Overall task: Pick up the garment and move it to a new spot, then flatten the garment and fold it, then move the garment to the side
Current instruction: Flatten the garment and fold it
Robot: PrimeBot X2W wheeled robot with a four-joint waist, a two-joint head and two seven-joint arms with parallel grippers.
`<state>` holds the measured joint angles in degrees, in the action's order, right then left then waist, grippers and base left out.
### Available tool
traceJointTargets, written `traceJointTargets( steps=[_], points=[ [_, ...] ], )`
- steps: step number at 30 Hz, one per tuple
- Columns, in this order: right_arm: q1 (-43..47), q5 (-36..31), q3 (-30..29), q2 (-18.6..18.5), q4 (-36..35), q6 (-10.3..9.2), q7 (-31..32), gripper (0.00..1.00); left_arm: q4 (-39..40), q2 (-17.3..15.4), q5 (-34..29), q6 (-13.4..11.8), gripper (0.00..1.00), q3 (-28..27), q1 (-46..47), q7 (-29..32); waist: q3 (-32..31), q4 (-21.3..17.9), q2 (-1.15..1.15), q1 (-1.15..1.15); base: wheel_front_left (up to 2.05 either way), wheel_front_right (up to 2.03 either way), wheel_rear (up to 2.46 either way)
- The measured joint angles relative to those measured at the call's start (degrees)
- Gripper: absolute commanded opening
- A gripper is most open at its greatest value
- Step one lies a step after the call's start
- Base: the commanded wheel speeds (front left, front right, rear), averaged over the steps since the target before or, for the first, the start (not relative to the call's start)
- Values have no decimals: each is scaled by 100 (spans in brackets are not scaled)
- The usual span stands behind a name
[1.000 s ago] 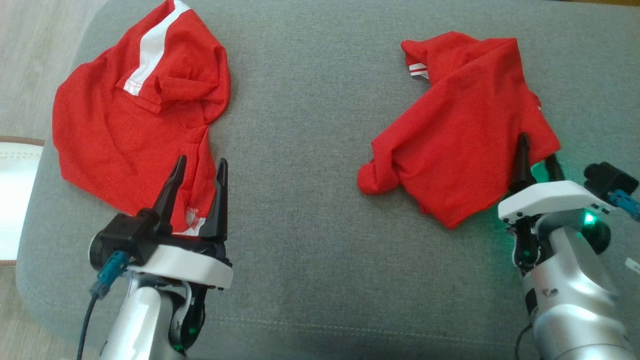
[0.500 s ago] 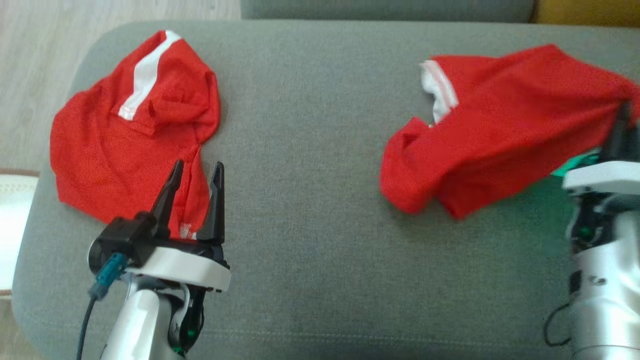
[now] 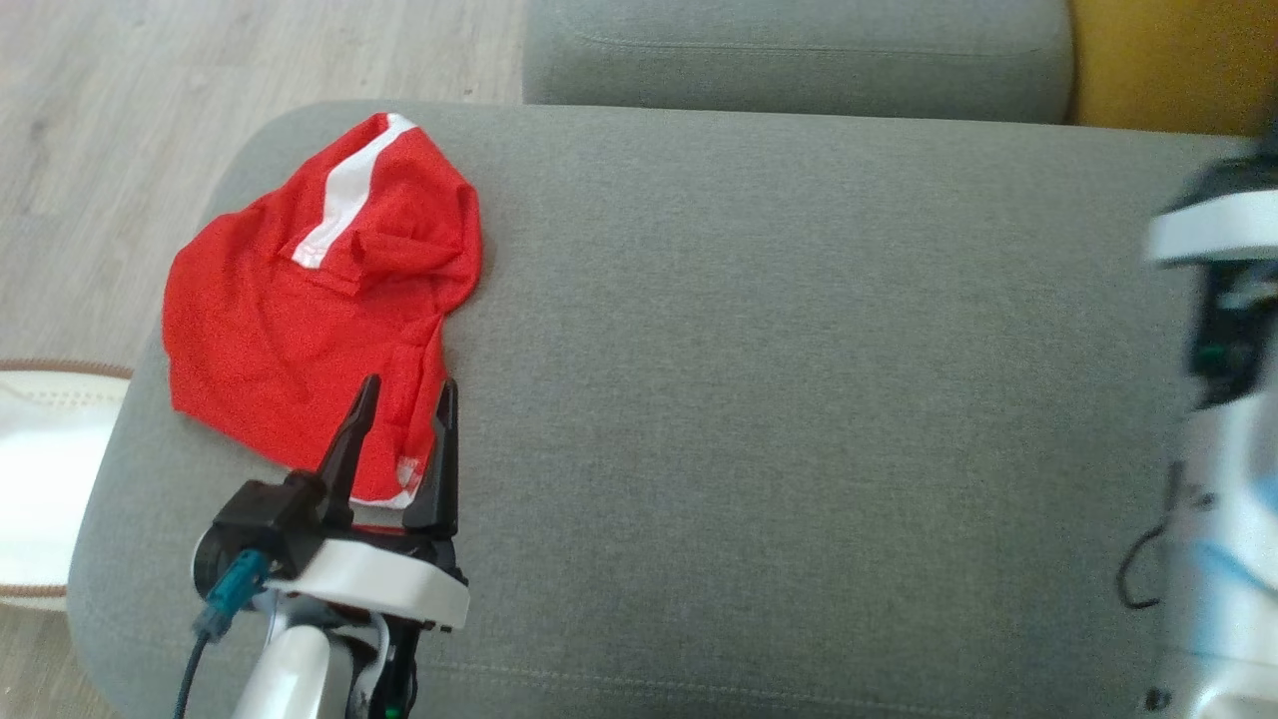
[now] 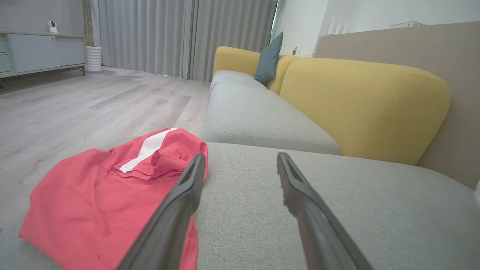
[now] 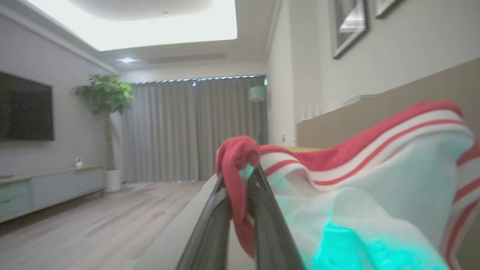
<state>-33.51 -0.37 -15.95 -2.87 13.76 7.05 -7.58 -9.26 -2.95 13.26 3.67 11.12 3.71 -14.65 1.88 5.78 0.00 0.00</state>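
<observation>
My right gripper [image 5: 240,173] is shut on a fold of the red garment [image 5: 375,180]. The garment hangs in the air beside the fingers, showing its pale inside and red-and-white striped trim. In the head view, that arm's blurred wrist [image 3: 1213,230] stands at the right edge above the grey sofa seat [image 3: 799,350]. Another red garment with a white stripe [image 3: 319,300] lies crumpled on the seat's left end. My left gripper [image 3: 410,382] is open and holds nothing, hovering just over this garment's near hem. In the left wrist view, the open gripper [image 4: 240,156] has the red cloth [image 4: 93,198] to its left.
A second grey seat cushion [image 3: 799,50] adjoins the far side, with a yellow backrest [image 3: 1168,60] to the right. Wooden floor [image 3: 100,100] lies past the seat's left edge, where a white object with a brown rim [image 3: 40,469] sits.
My right gripper closed on the right-hand garment and carried it up and to the right, off the seat. The head camera shifted. The left gripper stayed open over the other cloth.
</observation>
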Motion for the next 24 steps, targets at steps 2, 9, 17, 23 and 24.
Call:
traceJointTargets(
  steps=[2,9,17,23,24],
  points=[
    [59,14,626,1,57,0,181,0,7,1,1,-18,100,9,-2,0,22,59,0,0,0,0,0],
    [439,222,2427,-1,1448,1,345,0,-9,10,74,-13,100,213,43,0,192,332,0,0,0,0,0],
    [241,1009,3624,-30,2454,1,-35,0,-69,16,121,-15,100,378,251,0,427,695,0,0,0,0,0],
    [-9,1582,4364,-65,2585,1,-99,100,-143,16,119,-15,100,298,252,0,491,680,0,0,0,0,0],
    [-19,1646,4464,-65,2590,1,-100,100,-151,16,119,-15,100,279,255,0,489,657,0,0,0,0,0]
  ],
)
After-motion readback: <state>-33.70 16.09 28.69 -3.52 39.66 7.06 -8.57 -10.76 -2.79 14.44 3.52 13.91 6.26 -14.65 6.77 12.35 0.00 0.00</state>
